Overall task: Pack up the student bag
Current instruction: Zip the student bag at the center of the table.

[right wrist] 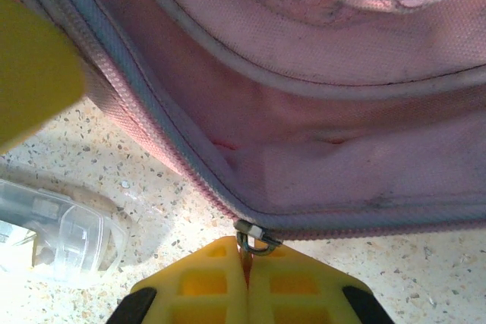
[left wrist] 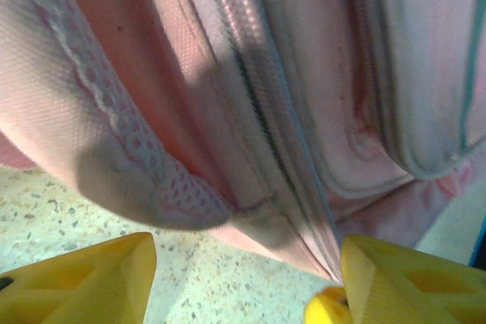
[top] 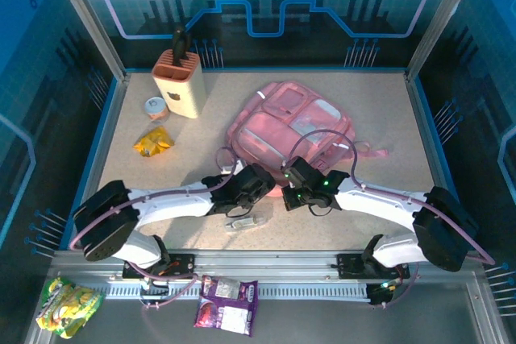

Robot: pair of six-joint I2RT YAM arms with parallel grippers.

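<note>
The student bag [top: 290,122] is a large pink backpack lying flat in the middle of the table. Both grippers meet at its near edge. My right gripper [top: 292,176] is shut on the bag's metal zipper pull [right wrist: 254,238], which sticks out between the closed yellow fingertips [right wrist: 247,259] at the end of the grey zipper line. The bag's pink fabric [right wrist: 319,111] rises just beyond them. My left gripper [top: 262,179] is open; the bag's zipper edge reaches into the gap in my left gripper [left wrist: 247,278], by its right finger.
A clear plastic item [top: 246,221] lies on the table just near of the grippers, the same clear plastic item [right wrist: 68,233] beside the right fingers. At the back left stand a beige holder [top: 179,82], a small round tin [top: 154,106] and a yellow packet [top: 152,142]. A purple packet [top: 227,304] and a green packet [top: 68,304] lie by the front rail.
</note>
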